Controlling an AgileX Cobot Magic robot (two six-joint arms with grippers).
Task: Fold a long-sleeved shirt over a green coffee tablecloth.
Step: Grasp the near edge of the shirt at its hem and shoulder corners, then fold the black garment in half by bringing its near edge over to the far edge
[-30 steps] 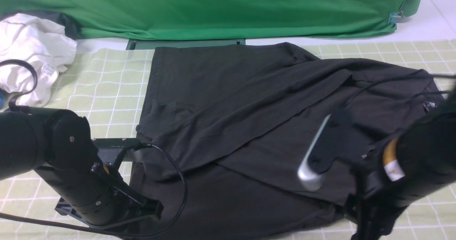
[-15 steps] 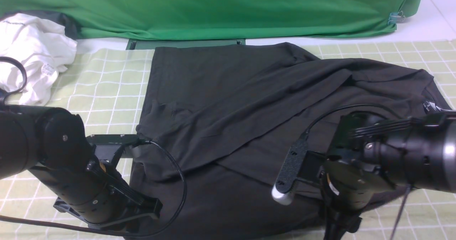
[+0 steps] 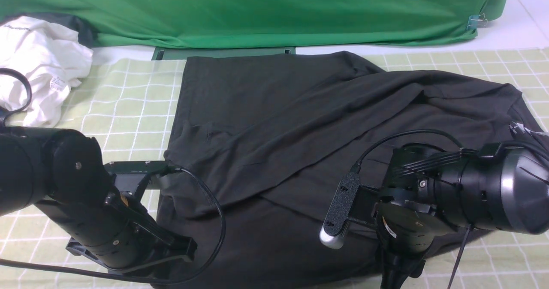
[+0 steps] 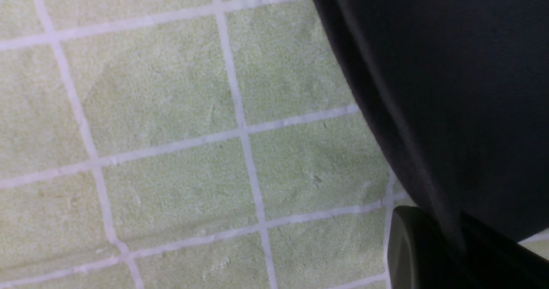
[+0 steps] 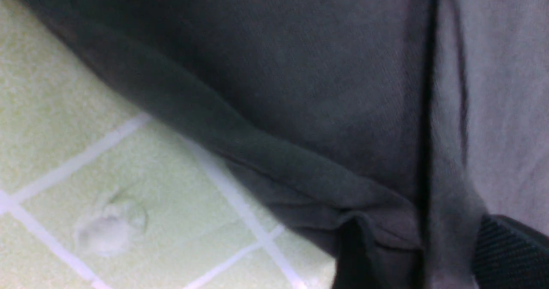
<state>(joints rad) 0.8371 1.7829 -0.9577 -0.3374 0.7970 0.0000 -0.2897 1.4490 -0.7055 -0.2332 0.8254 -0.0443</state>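
Two grippers flank the long-sleeved shirt's [image 3: 274, 121] left-to-right near hem: left gripper [image 3: 184, 254] clenched on it, right gripper's [image 3: 394, 272] hold indiscernible.

One black long-sleeved shirt [image 3: 274, 121] lies spread across one pale green coffee tablecloth [image 3: 124, 109] marked with a thin white grid. One crumpled white garment [image 3: 38, 61] sits at the far left. One plain bright green cloth [image 3: 257, 10] runs along the far side, with one small metal clip [image 3: 476, 22] at its far right corner and one dark bar [image 3: 223, 52] showing beneath its middle. Two black robot arms share the frame: one left arm [image 3: 64, 186] at the near left and one right arm [image 3: 472, 199] at the near right.
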